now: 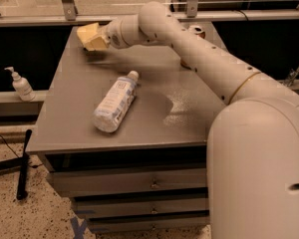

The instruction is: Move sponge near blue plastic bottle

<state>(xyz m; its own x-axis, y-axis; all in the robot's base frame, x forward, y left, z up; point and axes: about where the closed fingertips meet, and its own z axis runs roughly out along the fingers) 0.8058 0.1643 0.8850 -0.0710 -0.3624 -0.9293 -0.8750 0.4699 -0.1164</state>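
Observation:
The yellow sponge (88, 34) is at the far left of the grey table (154, 118), lifted a little above the top, with a blurred shadow under it. My gripper (100, 39) reaches in from the right and is shut on the sponge; its fingers are white. The blue plastic bottle (115, 102) lies on its side near the table's middle left, white cap pointing away from me. It is well in front of the sponge, apart from it.
A gold drink can (196, 32) stands at the far right, partly hidden behind my arm. A white pump dispenser (21, 85) stands on a ledge left of the table. A black pole (24, 163) leans by the table's left front. Drawers are below.

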